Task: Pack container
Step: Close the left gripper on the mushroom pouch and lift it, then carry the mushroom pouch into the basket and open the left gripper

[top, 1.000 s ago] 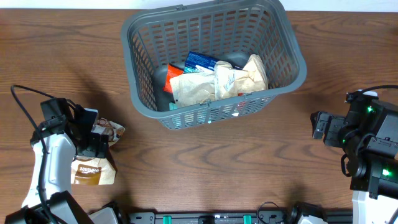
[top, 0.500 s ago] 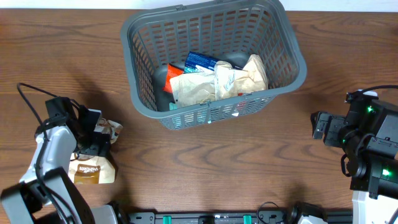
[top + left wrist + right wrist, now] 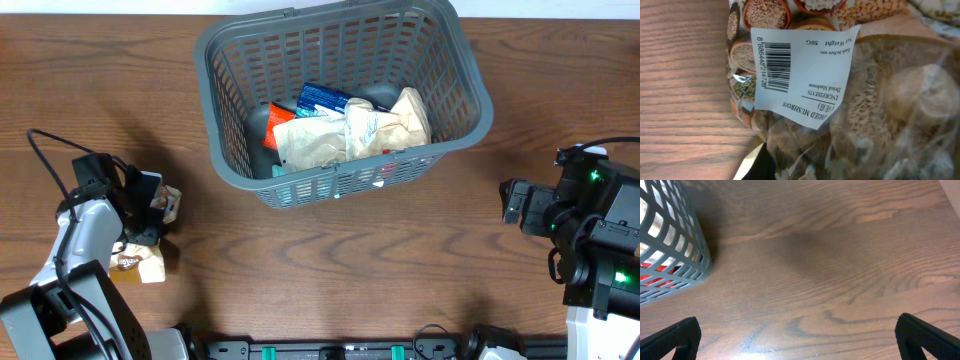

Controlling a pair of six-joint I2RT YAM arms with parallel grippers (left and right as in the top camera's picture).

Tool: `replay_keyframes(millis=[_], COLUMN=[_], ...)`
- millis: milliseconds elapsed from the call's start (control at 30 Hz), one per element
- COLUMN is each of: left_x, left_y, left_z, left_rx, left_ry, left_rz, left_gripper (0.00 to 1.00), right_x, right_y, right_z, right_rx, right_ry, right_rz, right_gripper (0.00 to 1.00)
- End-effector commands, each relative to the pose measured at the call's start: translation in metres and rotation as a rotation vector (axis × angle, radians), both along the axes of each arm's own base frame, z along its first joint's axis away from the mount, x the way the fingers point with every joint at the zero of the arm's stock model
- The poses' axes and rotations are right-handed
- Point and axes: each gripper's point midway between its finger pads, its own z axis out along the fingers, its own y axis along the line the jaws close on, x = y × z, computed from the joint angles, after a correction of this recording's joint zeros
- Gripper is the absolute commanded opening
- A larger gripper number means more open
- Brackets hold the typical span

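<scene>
The container [image 3: 482, 101], a big dark grey slatted basket, stands at the back centre of the table. Inside it lie a crumpled tan bag [image 3: 350, 135], a blue pack [image 3: 330, 98] and a red pack [image 3: 279, 112]. At the far left my left gripper [image 3: 150, 215] is shut on a clear snack bag [image 3: 143, 262] of dried mushroom. That bag [image 3: 880, 115] fills the left wrist view, its white barcode label [image 3: 800, 65] facing the camera. One dark fingertip [image 3: 762, 165] shows under the bag's edge. My right gripper [image 3: 799, 340] stands open over bare wood, right of the container's corner [image 3: 675, 255].
The wooden table [image 3: 330, 260] runs under everything. The right arm's body [image 3: 600, 230] sits at the right edge. A black cable [image 3: 45, 150] loops behind the left arm. A rail [image 3: 330, 350] runs along the front edge.
The left gripper has closed on the snack bag, which has bunched up and shifted a little left. The right arm has not moved.
</scene>
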Motion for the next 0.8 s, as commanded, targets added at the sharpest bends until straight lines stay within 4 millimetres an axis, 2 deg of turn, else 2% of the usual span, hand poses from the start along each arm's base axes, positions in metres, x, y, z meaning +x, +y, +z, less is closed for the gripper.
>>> replay_keyframes(millis=[0,67,167,367,467,633,767], left_x=[-0.012,-0.009,0.001,0.02,0.029,0.043,0.053], left_y=[-0.007,-0.006,-0.002,0.006,0.01,0.015,0.0], left_z=[-0.015,-0.011,0.005,0.055,0.092,0.17,0.238], left_rx=[-0.038,-0.032,-0.013,0.04,0.081,0.171,0.163], left_ry=[0.052,0.04,-0.007,-0.149,-0.259,-0.484,-0.71], left_rz=[-0.001,-0.001,0.001,0.019,0.025,0.021,-0.037], left_gripper=[0.06,0.06,0.06,0.06,0.06,0.05,0.06], right_x=[0.0,0.0,0.0,0.0,0.0,0.0,0.0], right_y=[0.004,0.004,0.004,0.004,0.004,0.004,0.004], right_z=[-0.002,-0.002,-0.002,-0.002,-0.002,-0.002,-0.002], right_rx=[0.01,0.01,0.01,0.01,0.01,0.01,0.01], right_ry=[0.002,0.002,0.002,0.002,0.002,0.002,0.002], right_rz=[0.012,0.012,0.012,0.012,0.012,0.012,0.012], right_gripper=[0.99,0.99,0.99,0.99,0.99,0.99,0.99])
